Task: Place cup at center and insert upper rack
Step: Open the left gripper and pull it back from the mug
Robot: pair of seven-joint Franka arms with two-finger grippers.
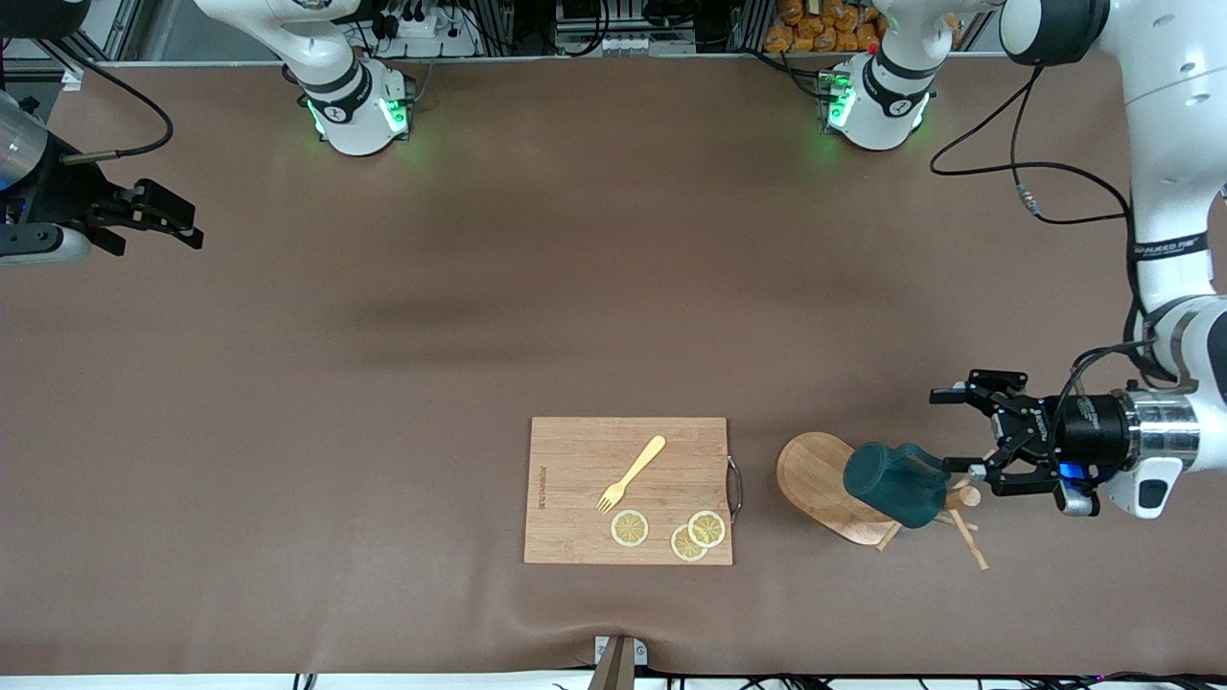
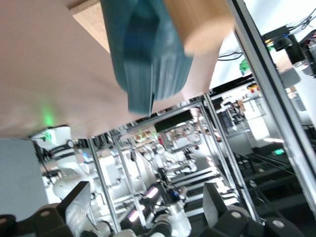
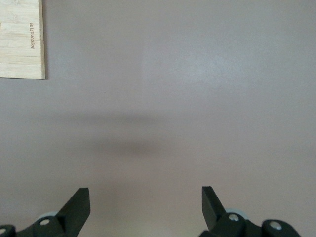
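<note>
Front view — left gripper [image 1: 970, 433] level, fingers [image 1: 949, 394] spread, beside cup [image 1: 896, 484]

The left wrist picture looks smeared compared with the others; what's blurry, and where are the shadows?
Left wrist view: the dark teal cylindrical mug and the light wooden mug tree sit so close that they blur, while the background frames look sharper. Front view: soft dark bands of shadow cross the brown table, sharply focused. Right wrist view: one faint shadow streak on bare tabletop.
</note>
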